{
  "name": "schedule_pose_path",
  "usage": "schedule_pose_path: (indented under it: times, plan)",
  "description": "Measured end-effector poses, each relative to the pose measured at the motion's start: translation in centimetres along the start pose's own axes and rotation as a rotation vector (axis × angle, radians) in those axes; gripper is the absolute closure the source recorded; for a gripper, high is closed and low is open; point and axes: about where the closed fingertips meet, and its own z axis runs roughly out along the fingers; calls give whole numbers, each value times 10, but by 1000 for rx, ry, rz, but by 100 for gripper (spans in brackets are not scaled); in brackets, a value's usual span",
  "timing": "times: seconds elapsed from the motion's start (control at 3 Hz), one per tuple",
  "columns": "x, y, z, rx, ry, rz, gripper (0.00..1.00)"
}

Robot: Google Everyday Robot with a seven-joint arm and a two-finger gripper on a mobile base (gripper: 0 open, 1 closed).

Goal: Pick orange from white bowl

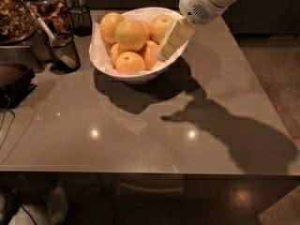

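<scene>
Here my tool hangs over the right side of the white bowl, slanting down and to the left, its tip still above the fruit and the rim. I cannot tell whether it is open or closed, and I see nothing held in it. Behind it my white wrist housing sits above the bowl's far right edge, and the arm runs up and off to the right.

The orange lies in the bowl just left of my tool, at the far right of the heap; whether the two touch I cannot tell. Two more large pale fruits sit left of it, with smaller deeper-orange fruits on the near side.

The bowl stands toward the far side of the grey surface. My arm's shadow falls across its right half. Two dark mesh cups stand at the far left.
</scene>
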Motion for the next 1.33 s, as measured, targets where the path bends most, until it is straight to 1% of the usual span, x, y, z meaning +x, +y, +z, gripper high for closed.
schedule_pose_path:
  times: [0.33, 0.67, 1.0, 1.33]
  plan:
    - [-21, -5, 35, -24, -23, -30, 0]
    - [-36, -6, 60, -57, -35, -55, 0]
    - [-31, -67, 110, 25, -60, -121, 0]
    - [-13, -106, 140, 62, -71, -161, 0]
